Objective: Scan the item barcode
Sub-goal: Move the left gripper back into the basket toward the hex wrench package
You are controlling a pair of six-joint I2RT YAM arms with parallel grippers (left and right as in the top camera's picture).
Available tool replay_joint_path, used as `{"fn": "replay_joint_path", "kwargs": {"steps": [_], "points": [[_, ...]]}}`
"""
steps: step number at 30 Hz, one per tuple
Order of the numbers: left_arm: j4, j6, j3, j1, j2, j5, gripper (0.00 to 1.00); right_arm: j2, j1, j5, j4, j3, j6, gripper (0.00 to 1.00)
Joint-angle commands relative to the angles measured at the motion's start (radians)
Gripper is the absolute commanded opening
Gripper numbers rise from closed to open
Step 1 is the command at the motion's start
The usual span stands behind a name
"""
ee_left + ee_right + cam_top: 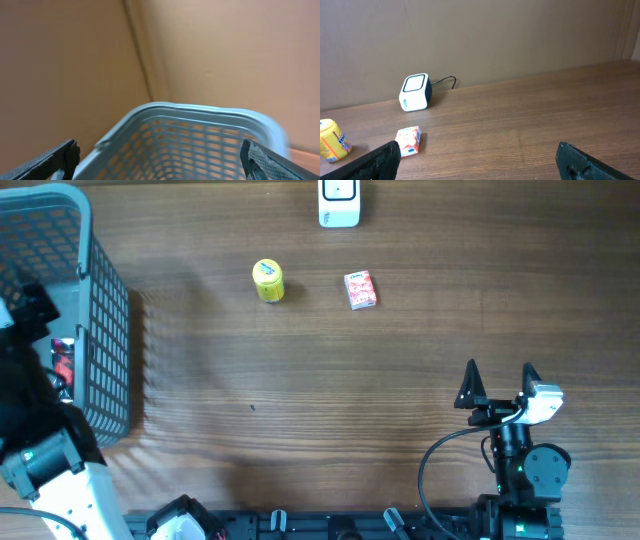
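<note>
Down at the right of the desk (300,400), the right fingers (469,383) stand spread wide, gripping nothing, tips toward the far edge. Over the grey lattice-walled plastic basket (105,330) the left fingers (50,162) gape just as wide, nothing between them. Well ahead, the red-and-white carton (360,290) lies flat on the wood grain, long axis running roughly toward the boxy white scanner (339,202), a yellow cylindrical tin (268,281) near it.

The overhead view is evenly and softly lit; a faint lattice shadow is cast on the table (400,380) right of the basket (105,310), at the frame's left. The left wrist view is smeared by blur in part. The right wrist view is sharp, with a soft shadow seen beneath the scanner (414,92).
</note>
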Motion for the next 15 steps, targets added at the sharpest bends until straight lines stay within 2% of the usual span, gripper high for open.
{"fn": "replay_joint_path", "kwargs": {"steps": [1,4,11,15], "points": [[0.004,-0.064,0.047,0.061,0.045,-0.019,1.0,0.002,0.005,0.0,0.003,-0.001,0.006,1.0],[-0.083,-0.1,0.149,0.089,0.152,-0.008,1.0,0.002,0.005,0.0,0.003,-0.001,0.007,1.0],[-0.536,-0.101,0.505,0.145,0.487,0.119,1.0,0.002,0.005,0.0,0.003,-0.001,0.007,1.0],[-0.695,-0.107,0.59,0.161,0.599,0.128,1.0,0.002,0.005,0.0,0.003,-0.001,0.006,1.0]]}}
